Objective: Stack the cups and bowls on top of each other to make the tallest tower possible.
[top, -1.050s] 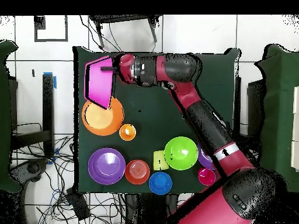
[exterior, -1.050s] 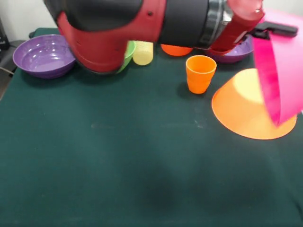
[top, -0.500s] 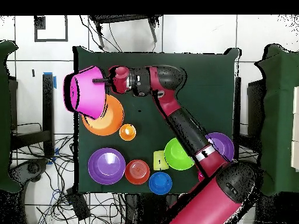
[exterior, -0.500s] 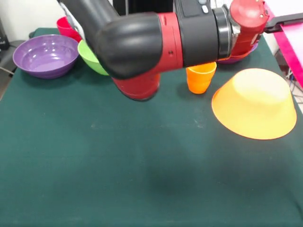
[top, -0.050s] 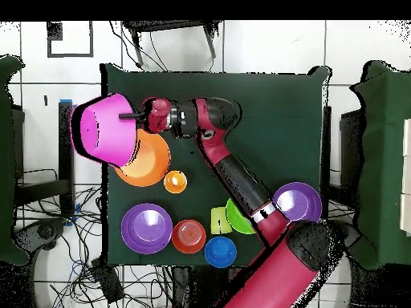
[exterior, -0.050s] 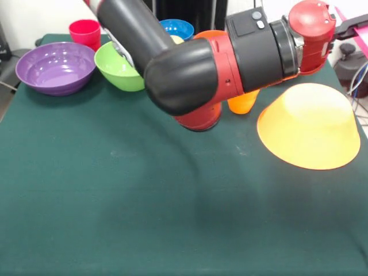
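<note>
Reaching across the green table (exterior, -0.050s: pixel 115 218) from the upper left, the red and black arm (exterior, -0.050s: pixel 218 63) fills the top of the front view, its wrist ending at the right edge. There the black gripper (exterior, -0.050s: pixel 352 26) shows only in part, beside a sliver of the pink bowl (exterior, -0.050s: pixel 363 47). The large orange bowl (exterior, -0.050s: pixel 307 126) lies upside down on the cloth below the wrist. The orange cup (exterior, -0.050s: pixel 242 101) stands just left of it, half hidden by the arm. At the far left sit a purple bowl (exterior, -0.050s: pixel 54 66), a green bowl (exterior, -0.050s: pixel 118 68) and the red cup (exterior, -0.050s: pixel 84 33), and at the top middle, behind the arm, the blue bowl (exterior, -0.050s: pixel 177 27).

In the overhead view the gripper (top, -0.050s: pixel 127 117) grasps the pink bowl (top, -0.050s: pixel 100 132) by its rim. The bowl is lifted and tipped on its side, hanging over the table's left edge and partly over the large orange bowl (top, -0.050s: pixel 148 164). The orange cup (top, -0.050s: pixel 175 181) stands just below that. Along the bottom lie the purple bowl (top, -0.050s: pixel 146 228), the orange-red bowl (top, -0.050s: pixel 189 236), the pale yellow cup (top, -0.050s: pixel 220 220), the blue bowl (top, -0.050s: pixel 220 252) and the green bowl (top, -0.050s: pixel 238 215), which the arm largely covers. A second purple bowl (top, -0.050s: pixel 297 200) sits to the right.
</note>
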You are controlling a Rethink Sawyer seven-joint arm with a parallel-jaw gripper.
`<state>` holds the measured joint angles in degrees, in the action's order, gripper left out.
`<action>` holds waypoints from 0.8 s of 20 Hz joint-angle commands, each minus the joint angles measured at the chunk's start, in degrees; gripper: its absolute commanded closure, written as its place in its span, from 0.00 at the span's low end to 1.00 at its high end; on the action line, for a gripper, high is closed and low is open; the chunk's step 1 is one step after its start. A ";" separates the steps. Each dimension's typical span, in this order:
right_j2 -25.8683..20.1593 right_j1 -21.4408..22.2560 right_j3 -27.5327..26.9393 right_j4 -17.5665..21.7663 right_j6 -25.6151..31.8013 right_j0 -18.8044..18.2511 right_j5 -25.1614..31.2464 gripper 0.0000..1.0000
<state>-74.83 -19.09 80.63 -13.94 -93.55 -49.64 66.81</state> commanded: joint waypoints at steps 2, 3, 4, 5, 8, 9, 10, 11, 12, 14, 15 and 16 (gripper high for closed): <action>-3.74 -6.13 -9.98 -1.15 20.32 1.73 6.20 1.00; -3.85 -6.24 -9.99 -1.55 19.37 1.67 6.30 1.00; -3.75 -6.24 -9.78 -1.75 18.11 1.44 5.89 1.00; -3.54 -6.14 -9.44 -1.72 16.75 1.08 4.82 1.00; -1.68 -5.08 -8.74 -0.88 11.95 -0.02 1.02 1.00; -0.76 -4.52 -8.78 -0.63 10.14 -0.18 0.11 1.00; 0.85 -3.62 -8.89 -0.49 7.46 -0.21 -0.92 1.00; 2.19 -2.88 -8.90 -0.83 4.78 -0.20 -1.28 1.00; 2.62 -2.86 -9.63 -1.20 4.00 0.12 -1.46 1.00; 2.55 -3.61 -12.35 -2.48 4.70 1.22 0.66 1.00; 2.67 -3.94 -14.00 -3.02 5.19 1.86 1.93 1.00; 3.46 -3.91 -15.56 -3.04 4.94 2.38 2.20 1.00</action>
<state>-78.05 -22.90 77.62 -13.97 -91.53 -49.51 67.46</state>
